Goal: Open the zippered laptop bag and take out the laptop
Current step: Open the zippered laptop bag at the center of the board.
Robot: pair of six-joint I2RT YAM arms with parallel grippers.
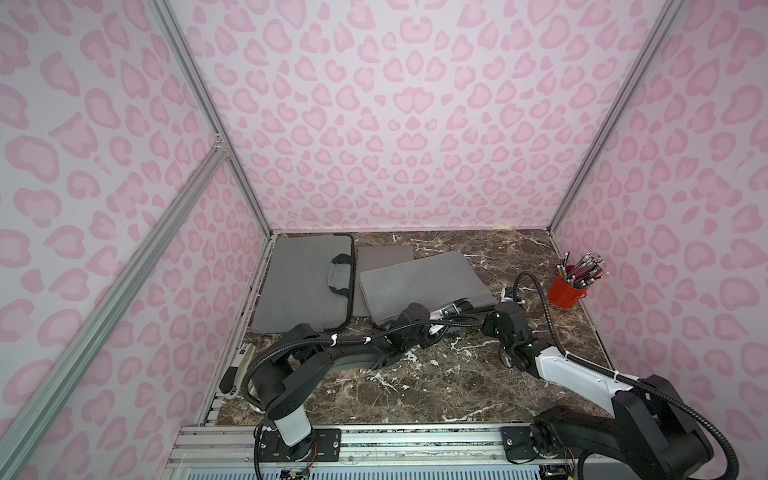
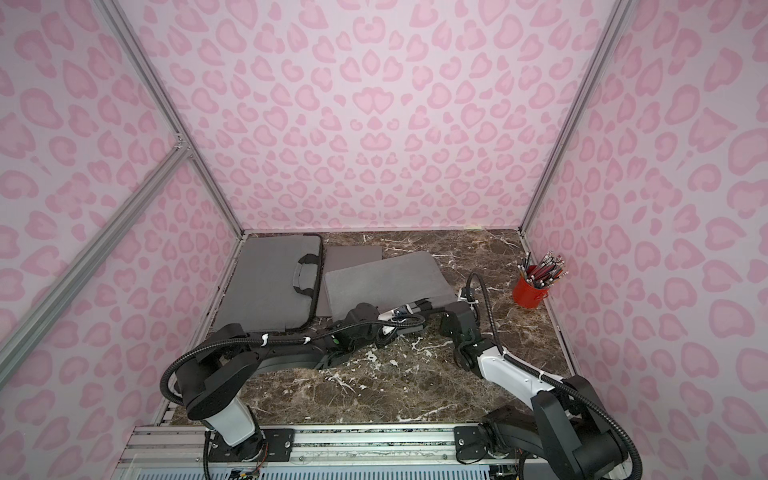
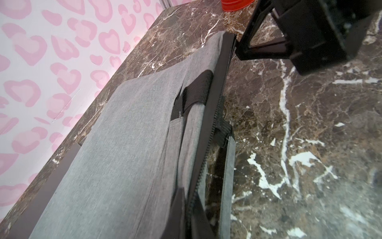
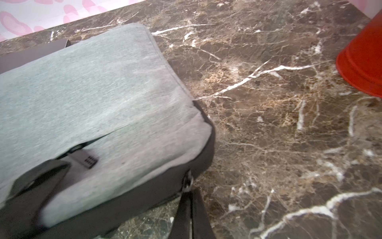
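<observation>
One red cup (image 1: 565, 293) holds pencils (image 1: 582, 268) | left tool (image 3: 189, 201), right tool (image 4: 191, 199) pressed together at laptop bag (image 1: 424, 282) edge

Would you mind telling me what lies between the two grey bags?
A flat dark slab, perhaps a laptop: beside the bag by the wall, partly under the bag at the arms. Both top views show it.

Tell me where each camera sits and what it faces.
Top views: high above the robot's base, looking down on the table, laptop bag, left arm and right arm; near-identical.
Left wrist: low, facing along the bag's zipper; left gripper's fingers barely in frame, right gripper ahead.
Right wrist: low, facing the bag's corner; right gripper shut on the zipper pull.
Shared: every view shows the red cup.
</observation>
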